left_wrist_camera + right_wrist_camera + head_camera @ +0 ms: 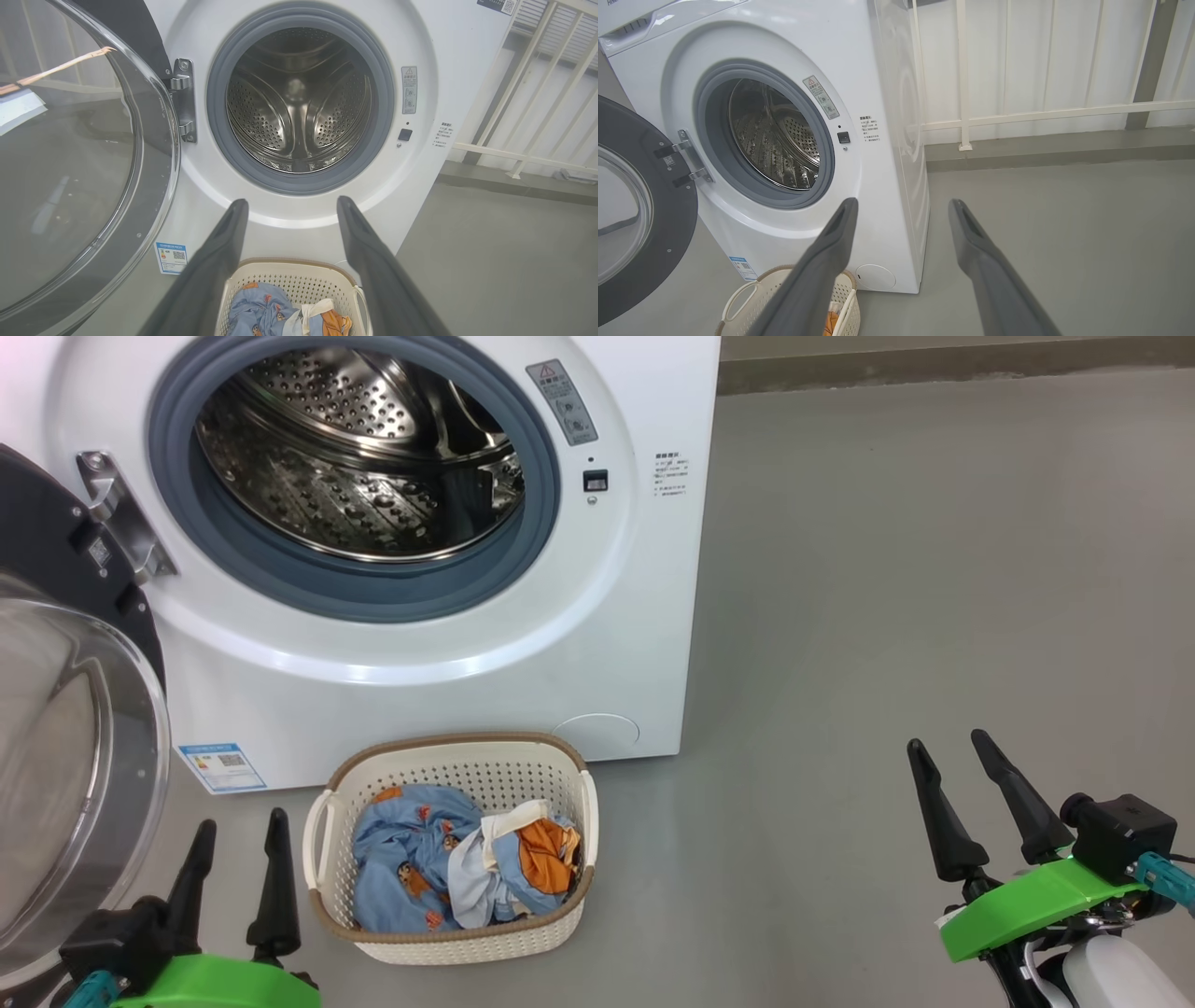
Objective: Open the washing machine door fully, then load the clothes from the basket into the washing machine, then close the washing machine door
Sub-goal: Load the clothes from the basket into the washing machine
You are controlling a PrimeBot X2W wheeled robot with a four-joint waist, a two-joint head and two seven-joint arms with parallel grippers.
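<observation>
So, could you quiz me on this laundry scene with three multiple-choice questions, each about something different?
1. Where is the basket? A: on the floor before the washing machine. B: inside the machine. C: on top of it.
2. What colour are the clothes mainly? A: red. B: light blue. C: black.
3. How is the washing machine door? A: shut. B: swung open. C: taken off.
Answers: 1 A, it sits on grey floor at the machine's foot. 2 B, blue fabric with orange patches. 3 B, it hangs from its hinge, swung wide.
</observation>
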